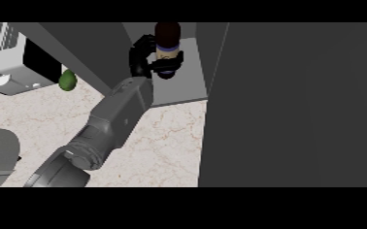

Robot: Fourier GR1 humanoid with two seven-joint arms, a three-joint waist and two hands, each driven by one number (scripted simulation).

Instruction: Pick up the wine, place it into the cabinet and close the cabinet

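The wine bottle [167, 38], with a dark red top and a cream label crossed by a purple band, stands upright inside the open cabinet [183, 89], over its pale grey floor. My left hand [141, 54] is shut on the bottle from its left side, fingers curled behind it and the thumb across its lower front. The hand hides the bottle's base, so I cannot tell whether it rests on the floor. The left cabinet door [86, 48] swings out to the left. A broad dark door panel [287, 106] fills the right side. My right hand does not show.
A small green fruit [68, 80] lies on the marble counter [168, 145] by the left door's foot. A white and black appliance [25, 70] stands at the upper left. A rounded grey shape [7, 150] sits at the left edge.
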